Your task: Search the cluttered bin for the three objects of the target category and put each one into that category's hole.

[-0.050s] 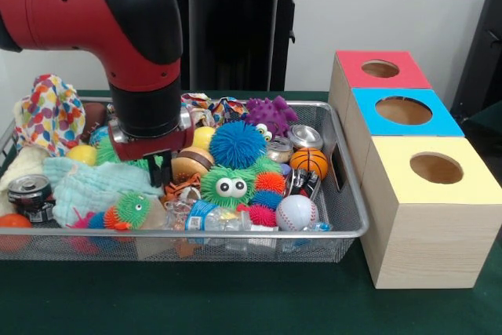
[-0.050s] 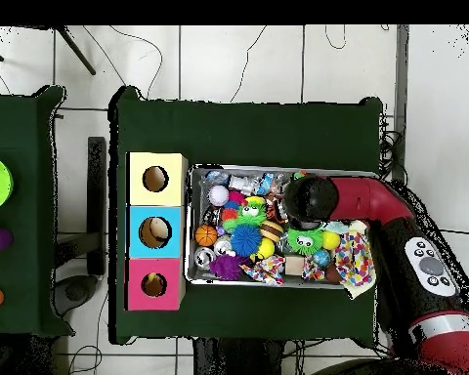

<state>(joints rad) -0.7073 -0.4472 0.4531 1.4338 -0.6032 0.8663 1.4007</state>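
Fingers [image 1: 161,172] dark, dipped into clutter; gap and grasp impossible to tell. Gripper [image 1: 162,176] hanging straight down from bent red-and-black arm [image 1: 94,5], over left-middle of wire bin [image 1: 345,194], beside light-blue cloth [image 1: 86,182] and brown ball [image 1: 192,164]. Red [image 1: 382,69], blue [image 1: 404,111], yellow [image 1: 436,168] holes right of bin.

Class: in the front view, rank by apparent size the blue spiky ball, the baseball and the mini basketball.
1. blue spiky ball, clearly largest.
2. baseball and mini basketball: these look alike, and the baseball lies nearer the camera, so I won't rank them.
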